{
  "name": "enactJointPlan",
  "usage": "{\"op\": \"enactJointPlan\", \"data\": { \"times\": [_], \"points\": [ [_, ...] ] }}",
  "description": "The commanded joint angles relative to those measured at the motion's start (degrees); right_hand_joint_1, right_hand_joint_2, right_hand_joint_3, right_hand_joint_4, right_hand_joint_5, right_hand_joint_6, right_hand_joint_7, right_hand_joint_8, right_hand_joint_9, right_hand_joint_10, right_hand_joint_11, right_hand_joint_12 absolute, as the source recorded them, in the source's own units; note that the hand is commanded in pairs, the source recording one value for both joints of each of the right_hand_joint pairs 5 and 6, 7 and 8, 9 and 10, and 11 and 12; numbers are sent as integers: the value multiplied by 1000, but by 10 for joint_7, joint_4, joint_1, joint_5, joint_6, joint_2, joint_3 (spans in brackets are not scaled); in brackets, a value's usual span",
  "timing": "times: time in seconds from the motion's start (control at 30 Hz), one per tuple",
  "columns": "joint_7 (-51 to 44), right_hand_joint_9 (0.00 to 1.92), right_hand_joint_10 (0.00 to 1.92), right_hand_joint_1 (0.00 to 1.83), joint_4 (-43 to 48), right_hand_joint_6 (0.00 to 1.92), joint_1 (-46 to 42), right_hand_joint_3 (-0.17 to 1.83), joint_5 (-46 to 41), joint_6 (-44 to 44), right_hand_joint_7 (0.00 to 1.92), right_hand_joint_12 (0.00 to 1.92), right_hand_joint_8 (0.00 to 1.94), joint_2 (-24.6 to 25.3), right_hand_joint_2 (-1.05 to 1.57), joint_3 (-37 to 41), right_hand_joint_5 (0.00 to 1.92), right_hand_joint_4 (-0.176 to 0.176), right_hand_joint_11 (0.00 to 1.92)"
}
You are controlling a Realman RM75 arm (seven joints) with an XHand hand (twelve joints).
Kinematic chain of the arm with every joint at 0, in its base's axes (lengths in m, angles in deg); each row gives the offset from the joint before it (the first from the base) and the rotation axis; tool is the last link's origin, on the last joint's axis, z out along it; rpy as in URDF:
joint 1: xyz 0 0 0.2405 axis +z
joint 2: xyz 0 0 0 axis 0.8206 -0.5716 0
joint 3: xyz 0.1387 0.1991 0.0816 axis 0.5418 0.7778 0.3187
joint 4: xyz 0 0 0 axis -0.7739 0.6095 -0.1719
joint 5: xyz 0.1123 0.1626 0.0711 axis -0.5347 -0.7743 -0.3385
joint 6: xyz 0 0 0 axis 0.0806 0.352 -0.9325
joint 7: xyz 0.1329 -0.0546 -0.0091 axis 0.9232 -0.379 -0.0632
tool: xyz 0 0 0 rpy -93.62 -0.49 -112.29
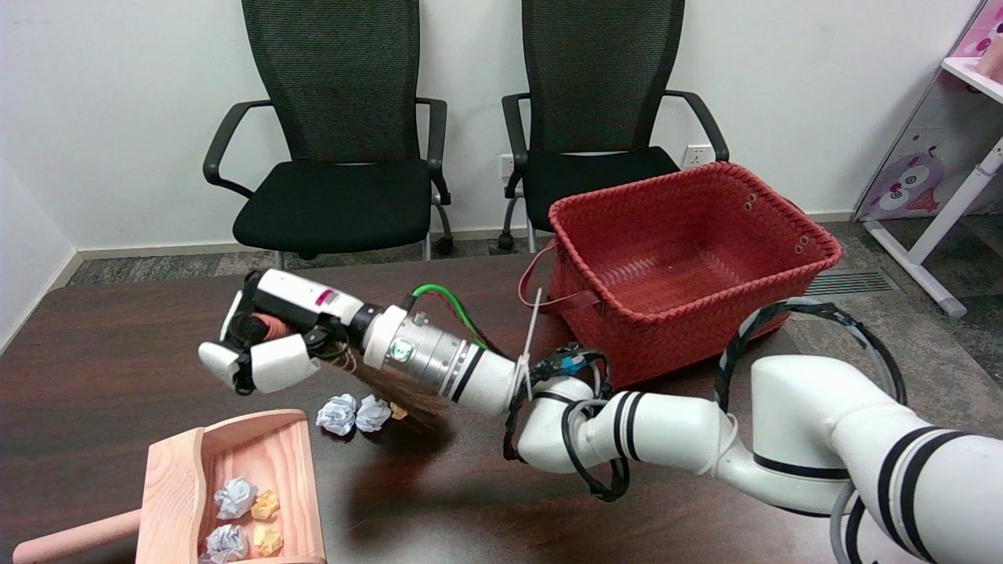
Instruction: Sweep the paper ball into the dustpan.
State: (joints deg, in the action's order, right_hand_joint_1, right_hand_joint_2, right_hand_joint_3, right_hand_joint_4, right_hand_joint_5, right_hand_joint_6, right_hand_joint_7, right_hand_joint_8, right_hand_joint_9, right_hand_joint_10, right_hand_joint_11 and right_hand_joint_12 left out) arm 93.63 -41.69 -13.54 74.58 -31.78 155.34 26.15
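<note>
The right hand [262,341] is held above the dark table [117,368], toward its left part, with the fingers curled round the reddish handle of a small broom [392,388]. The broom's brown bristles are seen below the wrist, their tips reaching down to the tabletop. Two white-blue paper balls [354,413] lie side by side on the table, just below and slightly right of the hand, touching or nearly touching the bristle tips. A small orange scrap [399,410] is seen right beside them, against the bristles. The wooden dustpan [176,486] rests at the table's near left edge, its open mouth facing the balls, which lie just outside it. Inside the pan, four crumpled balls [247,517] are gathered, two pale and two orange. A red woven basket [689,258] stands at the far right edge of the table.
</note>
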Motion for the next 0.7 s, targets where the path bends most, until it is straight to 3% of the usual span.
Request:
{"op": "enactJointPlan", "data": {
  "times": [0.03, 0.47, 0.7],
  "points": [
    [167, 1920, 1920, 890, 52, 1920, -18, 1630, 17, -44, 1920, 1920, 1920, 46, 1331, -12, 1920, -4, 1920],
    [417, 1920, 1920, 913, 62, 1920, -27, 1641, -19, -36, 1920, 1920, 1920, 68, 1283, -8, 1920, -1, 1920],
    [505, 1920, 1920, 894, 57, 1920, -27, 1616, -47, -18, 1920, 1920, 1920, 72, 1267, -4, 1920, -9, 1920]
  ]
}}
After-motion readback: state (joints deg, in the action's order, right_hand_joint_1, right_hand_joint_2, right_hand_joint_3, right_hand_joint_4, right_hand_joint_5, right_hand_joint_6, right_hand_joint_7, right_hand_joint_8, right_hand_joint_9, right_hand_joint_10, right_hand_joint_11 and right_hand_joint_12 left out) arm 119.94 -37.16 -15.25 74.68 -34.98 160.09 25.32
